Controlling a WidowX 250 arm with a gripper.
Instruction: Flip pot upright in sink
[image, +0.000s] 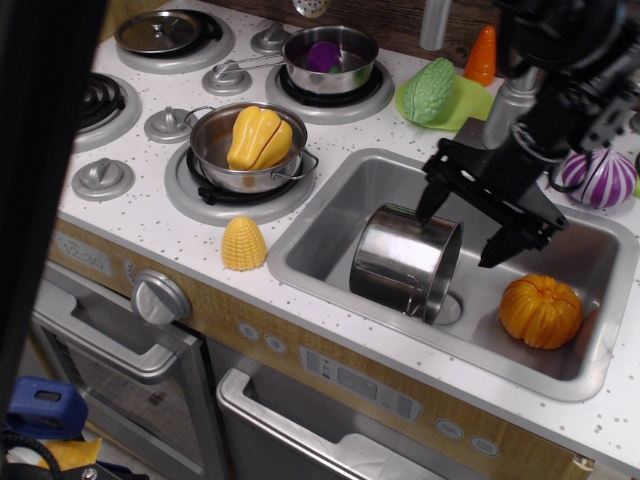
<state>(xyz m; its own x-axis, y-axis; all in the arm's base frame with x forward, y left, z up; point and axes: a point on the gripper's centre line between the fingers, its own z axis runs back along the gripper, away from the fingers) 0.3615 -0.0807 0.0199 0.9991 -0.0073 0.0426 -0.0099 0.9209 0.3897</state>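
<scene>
The shiny steel pot (400, 258) lies on its side in the sink (570, 365), its open mouth facing right over the drain. My black gripper (462, 232) hangs open just above and to the right of the pot's rim, one finger near the pot's top edge and the other (503, 245) out over the basin. It holds nothing. The two fingers stand wide apart.
An orange toy pumpkin (541, 311) sits in the sink's right end. A shallower pot with a yellow pepper (252, 143) and a saucepan with a purple item (327, 58) stand on the burners. A yellow corn piece (243, 243) lies on the counter. A dark blurred band (40, 180) covers the left edge.
</scene>
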